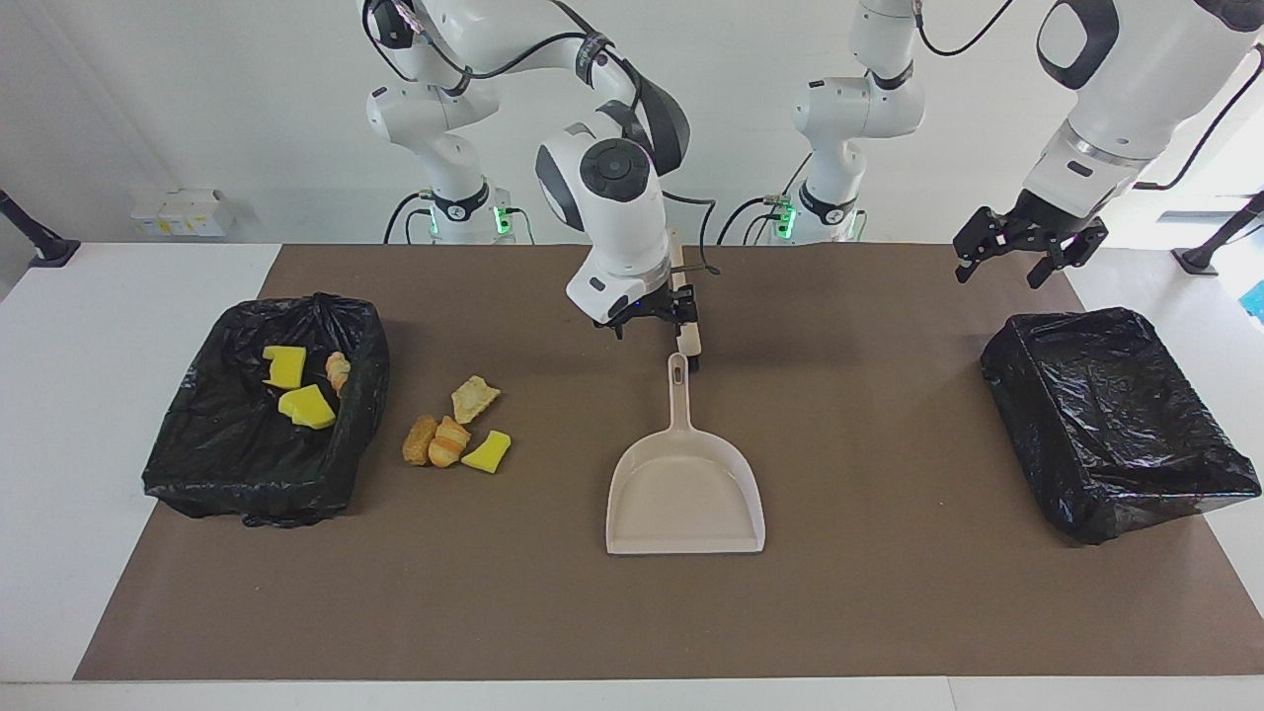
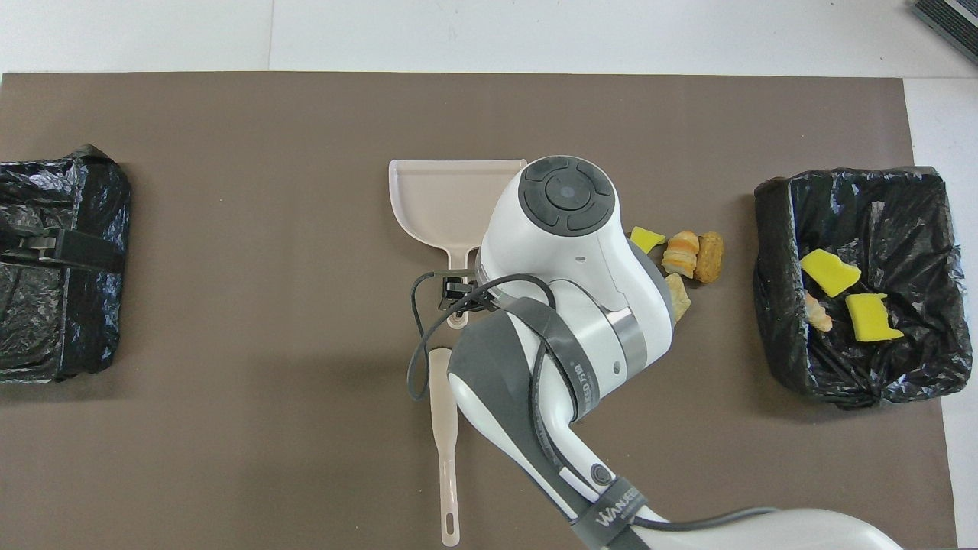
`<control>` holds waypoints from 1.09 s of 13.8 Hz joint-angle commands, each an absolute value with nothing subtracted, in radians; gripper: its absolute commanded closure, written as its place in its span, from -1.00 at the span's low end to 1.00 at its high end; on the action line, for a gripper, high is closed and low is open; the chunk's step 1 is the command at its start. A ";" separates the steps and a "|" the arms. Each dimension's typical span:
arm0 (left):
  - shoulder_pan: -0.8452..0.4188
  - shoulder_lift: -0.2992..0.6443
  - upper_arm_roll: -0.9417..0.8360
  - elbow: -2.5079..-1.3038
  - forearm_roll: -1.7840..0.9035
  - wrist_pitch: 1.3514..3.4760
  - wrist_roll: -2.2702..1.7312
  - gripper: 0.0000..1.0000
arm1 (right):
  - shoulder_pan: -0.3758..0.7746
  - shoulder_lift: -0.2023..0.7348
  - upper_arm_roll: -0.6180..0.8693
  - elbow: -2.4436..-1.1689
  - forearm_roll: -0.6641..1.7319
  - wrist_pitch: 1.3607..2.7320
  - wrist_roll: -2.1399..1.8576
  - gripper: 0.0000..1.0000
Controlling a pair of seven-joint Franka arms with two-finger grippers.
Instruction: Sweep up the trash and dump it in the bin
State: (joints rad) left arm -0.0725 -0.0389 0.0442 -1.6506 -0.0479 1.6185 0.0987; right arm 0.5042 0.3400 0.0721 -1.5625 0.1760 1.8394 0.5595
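Observation:
Several scraps of trash (image 1: 454, 427) (image 2: 691, 258), yellow sponge and orange-brown bread-like bits, lie on the brown mat beside the black-bagged bin (image 1: 197, 464) (image 2: 772, 305) at the right arm's end. More yellow and orange trash (image 1: 296, 390) (image 2: 840, 294) lies inside that bin. The beige dustpan (image 1: 684, 494) (image 2: 435, 191) rests flat mid-mat, its handle pointing toward the robots. My right gripper (image 1: 652, 314) (image 2: 458, 292) hangs open and empty in the air over the tip of that handle. My left gripper (image 1: 1027, 259) waits open high above the black-bagged bin at the left arm's end.
A beige long-handled brush (image 1: 689, 334) (image 2: 445, 428) lies on the mat between the dustpan's handle and the robots. A second black-bagged bin (image 1: 1116, 425) (image 2: 61, 305) sits at the left arm's end. White table (image 1: 99, 395) surrounds the mat.

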 commanded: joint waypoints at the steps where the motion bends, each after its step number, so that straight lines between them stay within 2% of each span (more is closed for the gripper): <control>1: -0.087 -0.049 0.057 -1.655 -0.029 1.626 0.104 -1.00 | 0.497 0.331 0.078 -1.582 0.178 1.839 0.594 -0.83; 4: -0.087 -0.049 0.057 -1.655 -0.029 1.626 0.104 -1.00 | 0.538 0.286 0.090 -1.638 0.196 1.827 0.658 -0.83; 8: -0.087 -0.049 0.057 -1.655 -0.029 1.626 0.104 -1.00 | 0.597 0.148 0.094 -1.872 0.300 1.851 0.655 -0.82; 10: -0.087 -0.049 0.057 -1.655 -0.029 1.626 0.104 -1.00 | 0.658 0.072 0.094 -2.007 0.354 1.954 0.663 -0.83; 15: -0.087 -0.049 0.057 -1.655 -0.029 1.626 0.104 -1.00 | 0.787 0.061 0.094 -2.169 0.356 2.084 0.704 -0.82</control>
State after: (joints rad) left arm -0.0725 -0.0389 0.0442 -1.6506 -0.0479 1.6185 0.0987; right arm 0.7549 0.0875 0.0960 -2.0841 0.3341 2.0151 0.6853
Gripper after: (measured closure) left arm 0.000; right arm 0.088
